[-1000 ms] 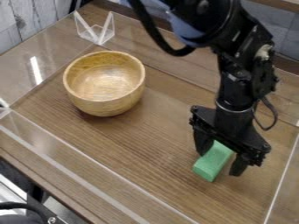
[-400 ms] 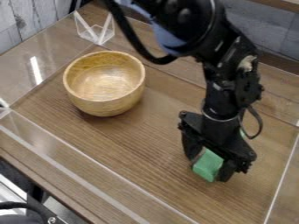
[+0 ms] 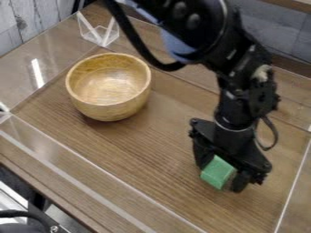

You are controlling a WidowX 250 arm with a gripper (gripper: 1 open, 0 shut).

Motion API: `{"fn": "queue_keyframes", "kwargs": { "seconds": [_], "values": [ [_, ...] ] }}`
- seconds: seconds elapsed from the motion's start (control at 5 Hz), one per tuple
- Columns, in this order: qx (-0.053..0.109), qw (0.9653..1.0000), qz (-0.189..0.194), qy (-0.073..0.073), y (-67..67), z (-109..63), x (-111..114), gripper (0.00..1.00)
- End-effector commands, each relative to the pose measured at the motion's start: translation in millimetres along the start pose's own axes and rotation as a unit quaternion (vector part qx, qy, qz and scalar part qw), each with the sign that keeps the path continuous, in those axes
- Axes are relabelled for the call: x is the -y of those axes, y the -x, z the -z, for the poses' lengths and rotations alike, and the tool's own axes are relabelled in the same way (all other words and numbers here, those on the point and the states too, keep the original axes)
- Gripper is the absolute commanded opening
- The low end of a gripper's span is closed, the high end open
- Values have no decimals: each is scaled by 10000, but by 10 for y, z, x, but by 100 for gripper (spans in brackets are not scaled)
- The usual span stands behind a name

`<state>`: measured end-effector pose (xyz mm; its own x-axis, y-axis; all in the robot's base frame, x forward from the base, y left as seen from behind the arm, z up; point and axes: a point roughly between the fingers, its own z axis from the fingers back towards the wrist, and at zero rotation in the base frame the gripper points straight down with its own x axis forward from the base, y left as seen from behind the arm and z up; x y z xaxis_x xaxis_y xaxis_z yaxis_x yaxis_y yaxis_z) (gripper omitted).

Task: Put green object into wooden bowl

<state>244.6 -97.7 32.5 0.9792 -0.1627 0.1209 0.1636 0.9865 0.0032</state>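
Note:
The green object (image 3: 219,172), a small mint-green block, lies on the wooden table at the lower right. My black gripper (image 3: 224,169) stands straight over it with its fingers open, one on each side of the block, down at table level. The block rests on the table between the fingers. Whether the fingers touch the block I cannot tell. The wooden bowl (image 3: 108,85), round and light tan, sits empty at the upper left, well apart from the gripper.
Clear acrylic walls (image 3: 36,68) ring the table top, with a folded clear piece (image 3: 97,32) behind the bowl. The dark arm (image 3: 195,36) reaches in from the top. The table's right edge lies close to the gripper.
The arm has shifted slightly left and settled lower around the block. The block has stayed in place and the fingers are still open.

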Motion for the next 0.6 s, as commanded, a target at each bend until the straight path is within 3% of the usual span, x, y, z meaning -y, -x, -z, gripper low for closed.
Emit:
{"fn": "queue_keyframes", "kwargs": {
  "seconds": [0.0,0.2,0.4],
  "values": [
    [241,9997,-69,4,-185,-57,123,100],
    [239,9996,-124,4,-163,-15,72,0],
    [273,9992,-282,-10,-110,-225,74,0]
  ]
}}
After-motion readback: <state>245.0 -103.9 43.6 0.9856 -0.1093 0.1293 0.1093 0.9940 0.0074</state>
